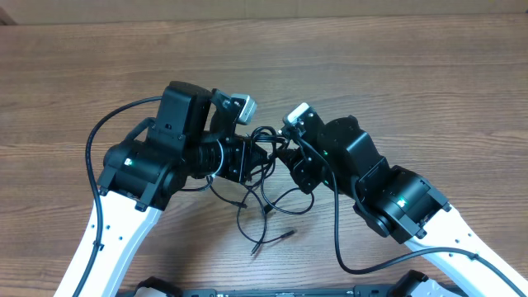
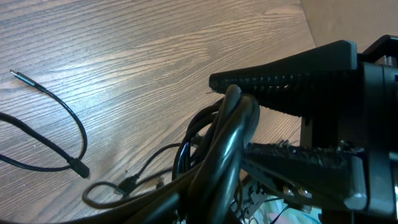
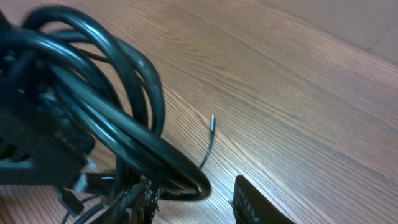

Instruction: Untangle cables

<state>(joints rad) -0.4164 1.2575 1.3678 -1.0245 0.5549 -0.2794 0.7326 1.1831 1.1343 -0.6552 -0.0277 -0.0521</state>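
Look to the centre of the overhead frame for the cables (image 1: 266, 191): bunched into a knot between the 2 arms, with loose loops and 2 thin tails trailing toward the lower middle over the wood surface (image 1: 388, 66). Note 1 tail end (image 1: 290, 233) lying free at the lower centre, apart from the knot.

Read the left end effector (image 2: 233, 115) as clamped on the cables: in the left wrist view, several glossy strands passing between the ribbed pads (image 2: 286, 78), pressed up against the upper one. Read the right end effector (image 3: 189, 190) as apart. At the bottom of the right wrist frame, a thick loop of strands sitting between the fingers (image 3: 249, 202), against the left-of-frame one, with bare wood showing before the other. No pinch visible there.

Expect light, limp, smooth cords: no stiffness to push with, prone to slipping through a loose grip, liable to drag the whole bunch along under a pull on 1 strand. Treat the plug ends as the delicate part and avoid yanking on them.

Probably best to take hold of a single strand just outside the knot, or a free end such as the silver-tipped tail (image 3: 212, 121) in the middle of the right wrist frame. Then draw it away slowly, with the left side anchoring the bunch. Watch for tightening rather than loosening of the knot.
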